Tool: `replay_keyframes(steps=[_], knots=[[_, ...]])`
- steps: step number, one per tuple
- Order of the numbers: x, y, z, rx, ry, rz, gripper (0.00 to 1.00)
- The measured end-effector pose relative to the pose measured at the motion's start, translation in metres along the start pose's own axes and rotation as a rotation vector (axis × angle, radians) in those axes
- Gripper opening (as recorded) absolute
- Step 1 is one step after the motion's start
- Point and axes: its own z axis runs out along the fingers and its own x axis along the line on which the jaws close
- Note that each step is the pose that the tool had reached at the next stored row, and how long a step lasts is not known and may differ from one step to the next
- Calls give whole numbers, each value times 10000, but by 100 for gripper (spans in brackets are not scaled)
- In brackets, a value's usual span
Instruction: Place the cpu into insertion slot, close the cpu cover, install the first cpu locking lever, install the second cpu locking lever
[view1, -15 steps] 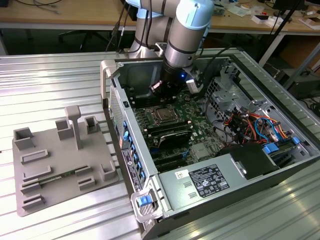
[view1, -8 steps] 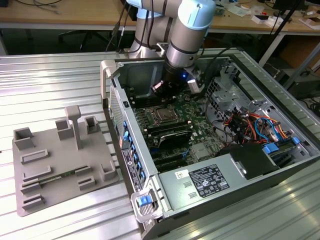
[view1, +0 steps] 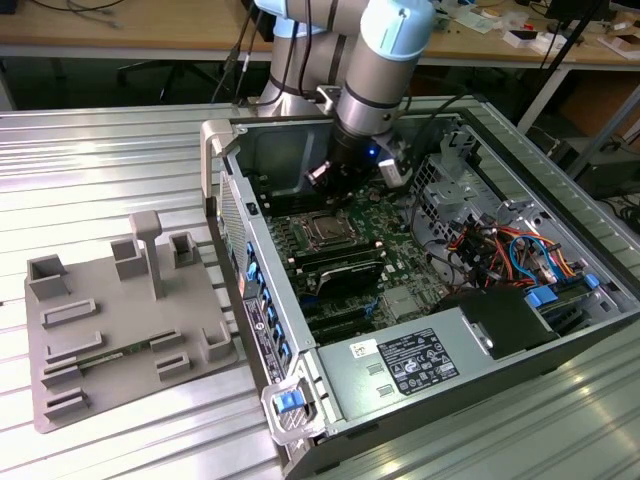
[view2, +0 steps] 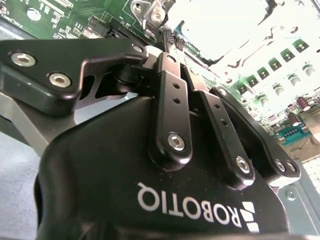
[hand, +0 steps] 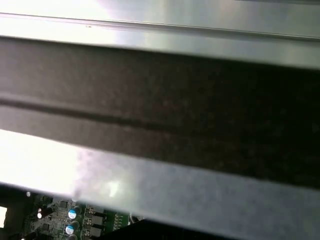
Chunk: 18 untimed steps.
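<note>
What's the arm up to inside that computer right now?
Gripper low over the motherboard, just behind the insertion slot. Cpu seated. Cover state unclear.

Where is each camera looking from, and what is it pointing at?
Exterior view: off the arm, above, looking down into the open computer case; the arm and gripper hang over the cpu.
Second wrist view: on the wrist, looking along the gripper towards the motherboard.
First wrist view: on the wrist, facing a metal case wall.
Shared: all show green motherboard.
</note>
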Motion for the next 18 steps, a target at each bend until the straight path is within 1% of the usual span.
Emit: replay_keyframes(steps=[13,18], knots=[[-33,-24,10,33,7,1,11],[-54,-28,16,31,8,1,11]])
